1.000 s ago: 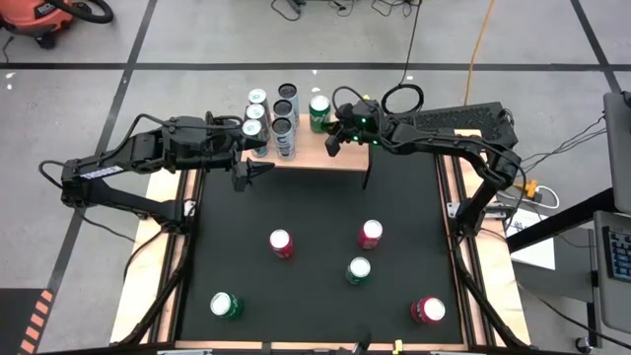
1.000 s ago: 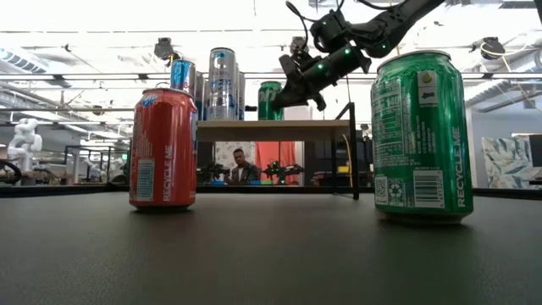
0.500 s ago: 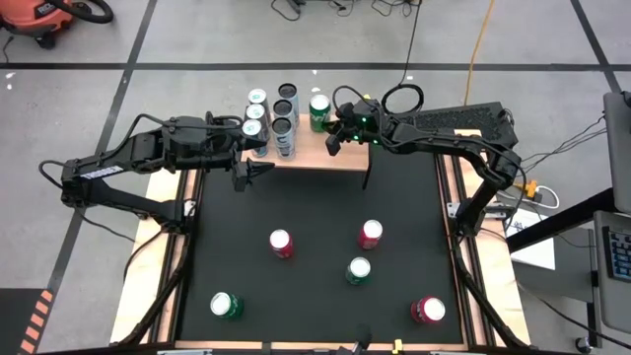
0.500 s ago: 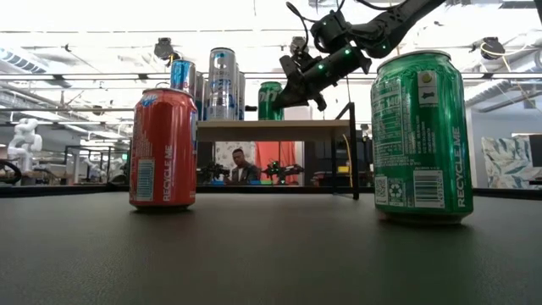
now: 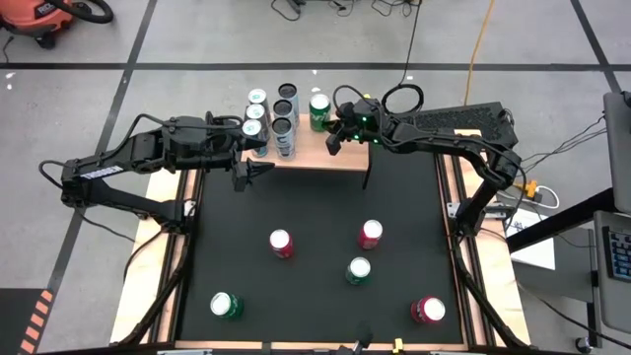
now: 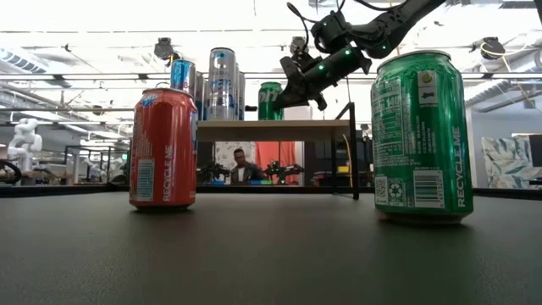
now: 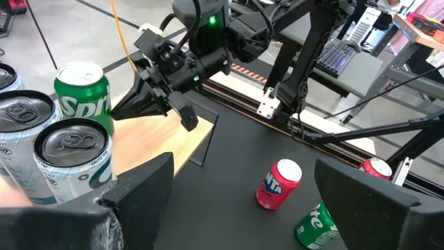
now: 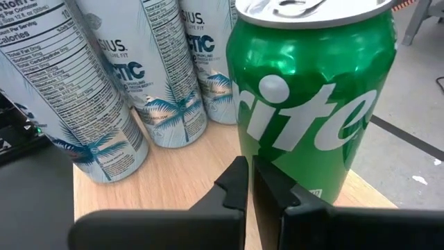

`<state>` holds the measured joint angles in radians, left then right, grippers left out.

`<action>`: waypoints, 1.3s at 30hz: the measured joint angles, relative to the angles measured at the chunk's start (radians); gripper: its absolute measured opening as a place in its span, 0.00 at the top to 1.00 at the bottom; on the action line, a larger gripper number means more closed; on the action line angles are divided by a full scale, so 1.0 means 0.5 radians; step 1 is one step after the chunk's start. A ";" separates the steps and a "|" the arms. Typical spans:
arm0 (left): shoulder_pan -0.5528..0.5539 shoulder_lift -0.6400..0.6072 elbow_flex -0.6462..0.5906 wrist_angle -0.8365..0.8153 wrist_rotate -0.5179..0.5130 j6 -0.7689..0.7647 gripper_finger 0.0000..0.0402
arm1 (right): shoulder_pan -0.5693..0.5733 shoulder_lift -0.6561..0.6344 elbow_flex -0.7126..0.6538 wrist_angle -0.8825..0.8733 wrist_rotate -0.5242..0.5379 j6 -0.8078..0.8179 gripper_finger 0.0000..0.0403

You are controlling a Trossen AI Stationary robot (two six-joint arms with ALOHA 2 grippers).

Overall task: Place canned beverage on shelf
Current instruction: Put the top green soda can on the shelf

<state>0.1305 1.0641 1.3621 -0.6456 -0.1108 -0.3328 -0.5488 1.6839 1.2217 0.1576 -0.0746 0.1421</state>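
I see my right gripper (image 5: 332, 141) pinched closed (holding nothing) beside the green can (image 5: 318, 110) on the shelf (image 5: 320, 154); left gripper (image 5: 258, 170) gapes wide.

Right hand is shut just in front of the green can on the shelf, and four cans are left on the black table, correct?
Not four: the high view shows five cans on the black table. The rest holds: the right hand is shut just short of the green can on the shelf.
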 joint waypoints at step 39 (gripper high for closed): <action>-0.001 0.010 0.000 0.001 0.002 -0.004 0.12 | 0.027 0.121 0.000 0.237 -0.008 0.109 1.00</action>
<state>0.1299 1.0690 1.3621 -0.6453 -0.1101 -0.3347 -0.5350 1.7443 1.2217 0.2763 -0.0784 0.1966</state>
